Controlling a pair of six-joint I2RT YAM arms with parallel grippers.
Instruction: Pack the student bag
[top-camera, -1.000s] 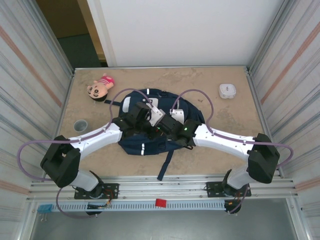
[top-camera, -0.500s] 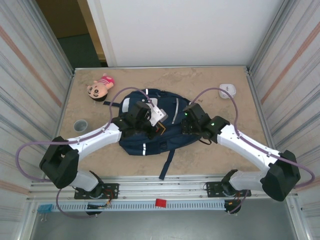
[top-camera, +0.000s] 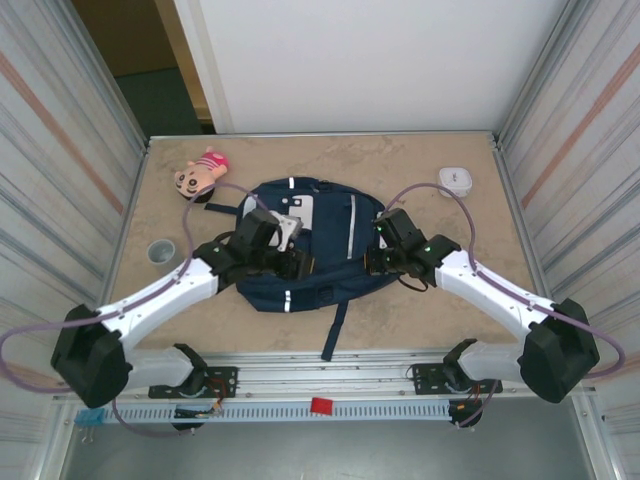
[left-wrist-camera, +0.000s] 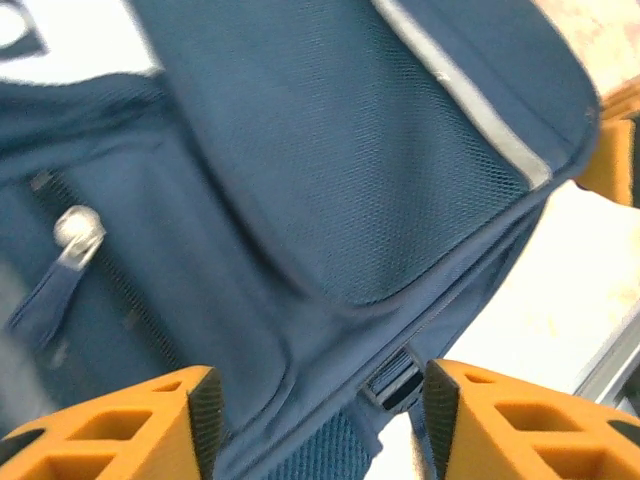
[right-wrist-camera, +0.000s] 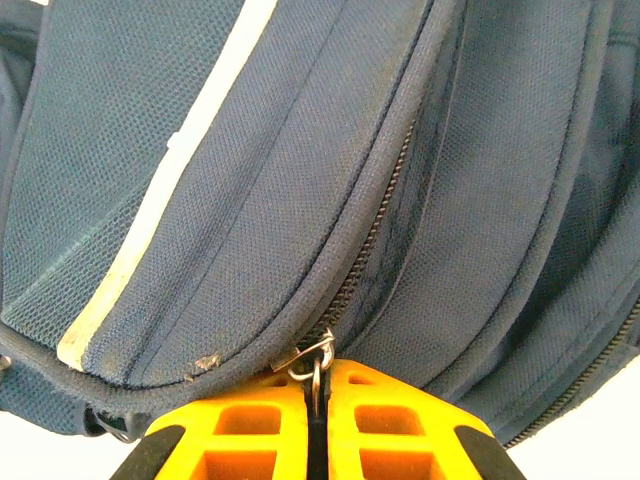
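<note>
My left gripper (left-wrist-camera: 318, 400) has now released above the student bag (top-camera: 325, 235); my right gripper (right-wrist-camera: 318, 405) stays clenched on its zipper pull (right-wrist-camera: 316, 358).

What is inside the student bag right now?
Its inside is hidden: the student bag lies flat on the table, its fabric covering any contents. The right pincer is shut on a zipper pull at the bag's edge.

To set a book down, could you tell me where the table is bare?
The widest bare stretch is the far strip of the table, between the doll and the white object, behind the student bag. A smaller patch lies between that object and the right arm. The bag and the left arm crowd the middle.
</note>
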